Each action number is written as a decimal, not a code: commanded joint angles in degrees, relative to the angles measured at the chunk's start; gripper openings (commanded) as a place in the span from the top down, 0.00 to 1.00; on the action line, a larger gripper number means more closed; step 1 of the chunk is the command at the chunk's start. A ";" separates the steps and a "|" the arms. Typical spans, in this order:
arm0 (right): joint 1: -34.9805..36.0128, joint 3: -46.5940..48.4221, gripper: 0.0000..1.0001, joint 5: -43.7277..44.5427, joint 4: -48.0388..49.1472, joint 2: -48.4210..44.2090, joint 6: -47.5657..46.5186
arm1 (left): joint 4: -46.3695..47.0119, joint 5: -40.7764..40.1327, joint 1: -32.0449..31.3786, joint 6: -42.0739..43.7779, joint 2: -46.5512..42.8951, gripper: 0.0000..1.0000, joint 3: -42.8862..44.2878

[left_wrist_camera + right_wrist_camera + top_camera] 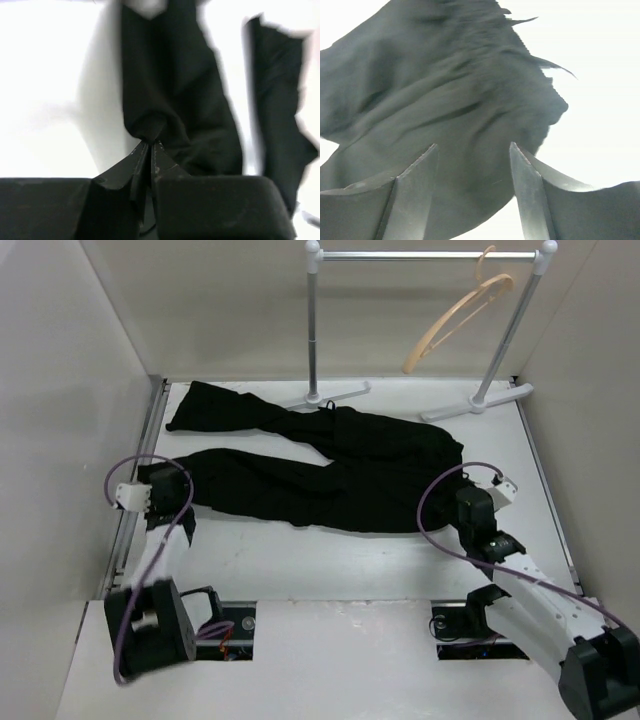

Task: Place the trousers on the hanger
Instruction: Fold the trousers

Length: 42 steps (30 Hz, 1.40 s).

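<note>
1. A white table (330,565) stands between pale panels, with a grey rail (425,255) at its far edge.
2. By the look of it no step is done yet: the hanger (455,320) hangs bare on the rail, well apart from both sets of fingers.
3. The trousers (340,470) lie flat, black and rumpled, with the legs splayed.
4. The left gripper (151,146) is pinched tight on a leg's end. The right gripper (472,147) is spread wide with the waist cloth just beyond its tips, holding nothing.
5. What is left: lifting the trousers and draping them over the hanger.
</note>
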 commanded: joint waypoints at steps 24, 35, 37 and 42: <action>-13.55 7.39 0.99 -1.04 -3.72 17.19 7.13 | -3.18 -0.85 -0.43 -0.86 -15.84 0.96 -9.38; -20.57 6.69 1.00 9.25 -29.21 -15.51 12.42 | -16.33 0.47 2.99 0.99 -28.31 0.99 -10.35; -24.08 6.33 1.00 9.34 -31.33 -19.47 11.20 | -21.78 0.56 4.93 2.39 -32.70 0.99 -9.12; -27.44 5.63 0.85 8.46 -31.52 -23.01 9.61 | -32.86 -1.81 5.55 3.71 -38.25 0.93 -5.34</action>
